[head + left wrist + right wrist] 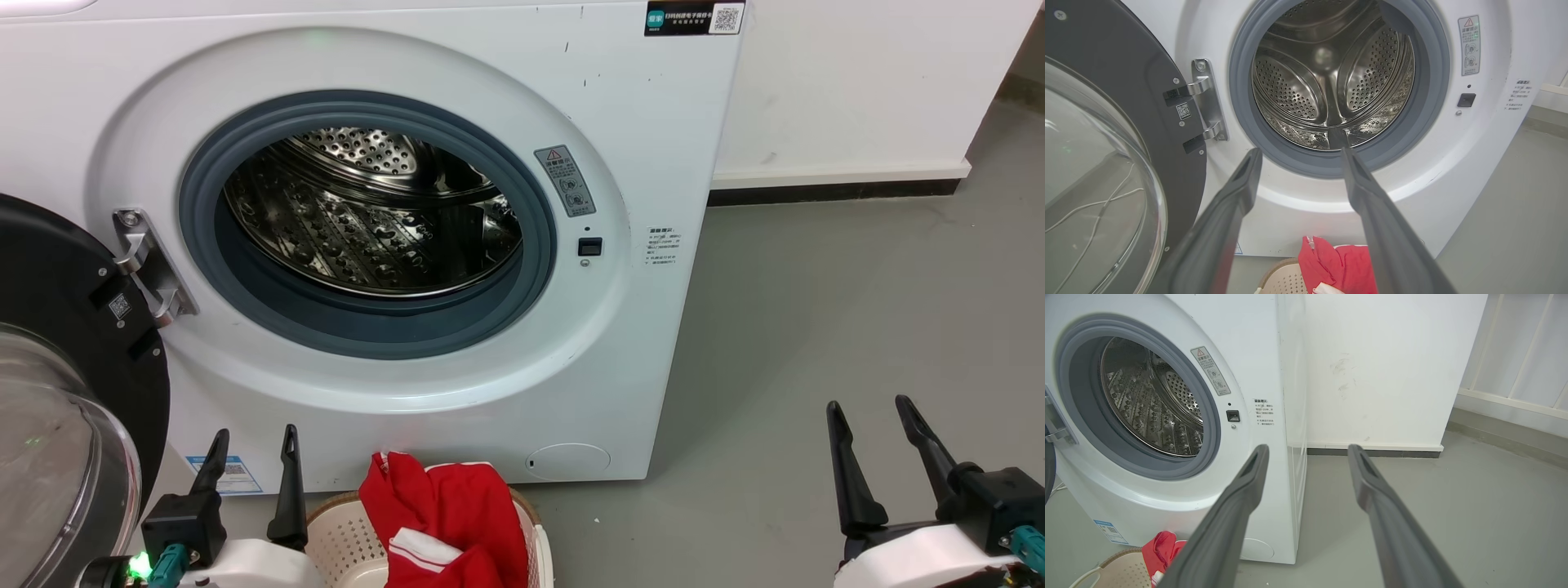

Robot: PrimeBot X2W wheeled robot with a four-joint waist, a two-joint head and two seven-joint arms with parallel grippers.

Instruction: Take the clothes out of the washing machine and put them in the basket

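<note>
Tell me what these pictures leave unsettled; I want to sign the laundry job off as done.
- Washing machine drum, floor nearest the door: in the head view the grey rubber ring hides it, so a leftover garment cannot be ruled out.
- Basket: cut off by the head view's bottom edge, so the clothes cannot be counted.
- Top sticker: print too small to read.

Seemingly warning triangle [1468, 22] on washing machine [1433, 183]
</note>
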